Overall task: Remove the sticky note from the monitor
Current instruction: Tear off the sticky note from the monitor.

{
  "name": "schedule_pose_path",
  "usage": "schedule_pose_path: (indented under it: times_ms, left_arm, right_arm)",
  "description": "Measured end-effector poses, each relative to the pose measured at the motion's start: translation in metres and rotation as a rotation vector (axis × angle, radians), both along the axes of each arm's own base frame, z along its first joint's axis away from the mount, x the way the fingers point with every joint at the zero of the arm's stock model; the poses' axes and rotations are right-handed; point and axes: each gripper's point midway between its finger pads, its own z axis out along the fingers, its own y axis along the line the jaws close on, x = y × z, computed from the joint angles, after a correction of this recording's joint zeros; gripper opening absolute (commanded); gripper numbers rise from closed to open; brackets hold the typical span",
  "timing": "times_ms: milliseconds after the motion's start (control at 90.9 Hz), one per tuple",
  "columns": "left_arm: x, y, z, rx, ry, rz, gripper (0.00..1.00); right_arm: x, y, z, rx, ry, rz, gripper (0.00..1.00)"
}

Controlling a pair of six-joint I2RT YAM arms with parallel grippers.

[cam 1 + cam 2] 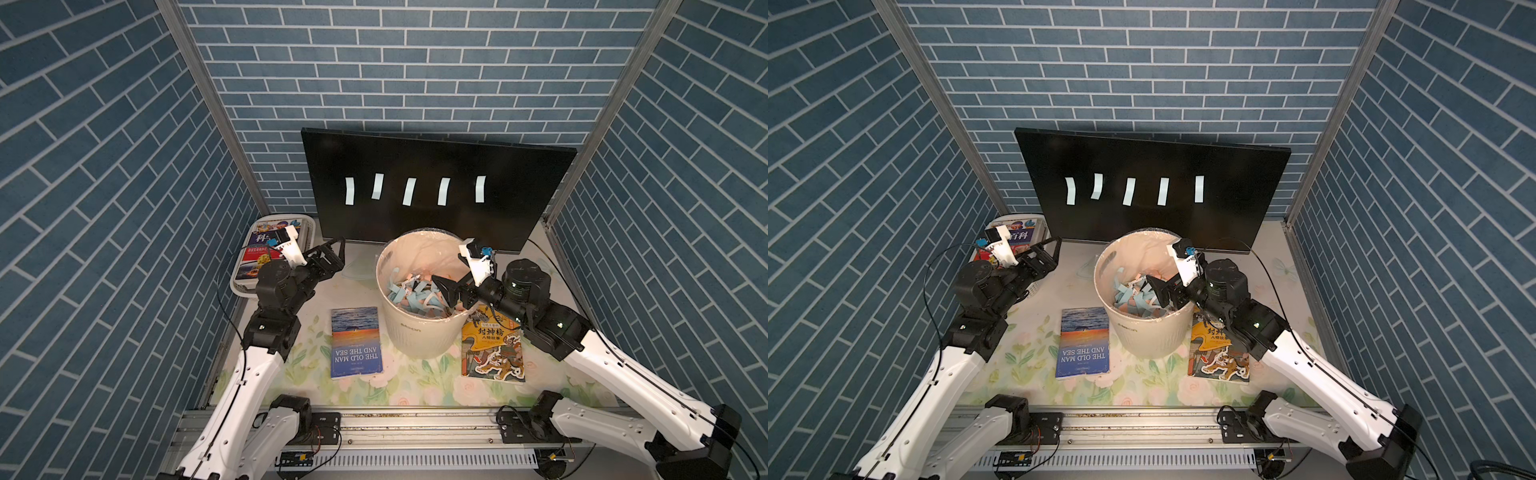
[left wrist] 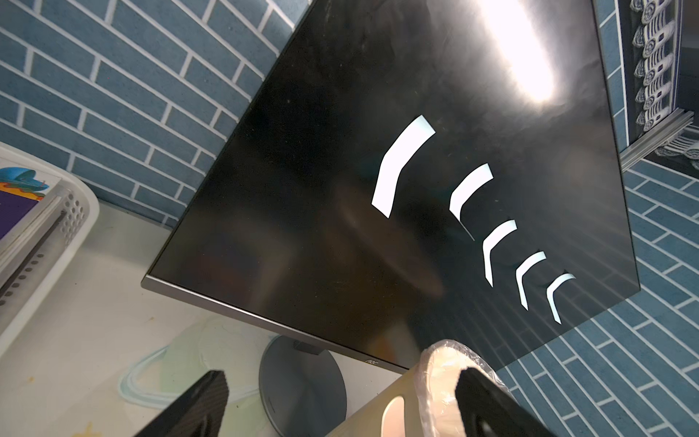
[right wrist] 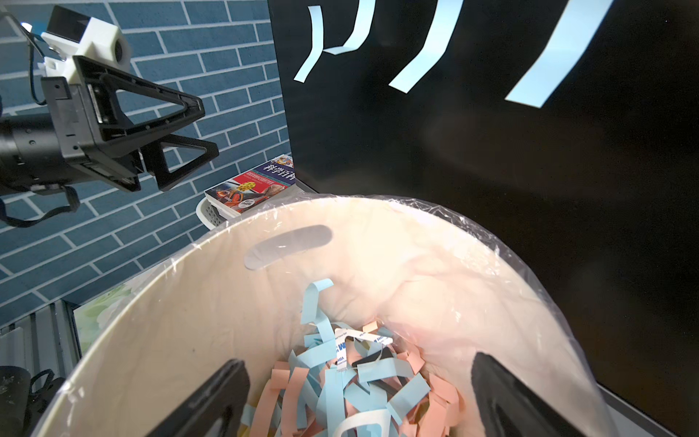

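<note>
Five sticky notes on monitor, btm edge behind bin

Right gripper over the white bin, jaws wide apart, nothing between them. Bin has a clear liner, with blue and pink paper strips heaped inside. Monitor just past the bin's far side, five pale blue sticky notes on its screen, some curling. Left gripper off to the left, jaws parted, empty. Basket of books by the monitor's left edge
</note>
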Motion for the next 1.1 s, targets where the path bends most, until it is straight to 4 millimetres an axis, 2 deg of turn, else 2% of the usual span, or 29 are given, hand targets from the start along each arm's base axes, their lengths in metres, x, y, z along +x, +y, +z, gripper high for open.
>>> schedule_pose_path:
  times_ms: [143,286,462,616,1100]
  left_arm:
    - [0.016,-0.012,0.015,-0.030,-0.037,-0.058,1.00]
    - [0.030,-0.023,0.030,-0.072,-0.074,-0.109,0.99]
    - [0.050,-0.034,0.036,-0.121,-0.082,-0.161,1.00]
    - [0.058,-0.041,0.040,-0.158,-0.093,-0.197,0.98]
    - [0.075,-0.037,0.058,-0.287,-0.131,-0.213,0.84]
  right_arm:
    - [-0.012,-0.015,-0.003,0.030,-0.028,-0.003,1.00]
    - [-0.024,-0.027,0.004,0.070,-0.066,-0.003,1.00]
    - [-0.036,-0.041,0.023,0.132,-0.127,-0.007,1.00]
    - [-0.040,-0.047,0.026,0.156,-0.150,-0.013,1.00]
    - [-0.044,-0.053,0.029,0.180,-0.173,-0.020,1.00]
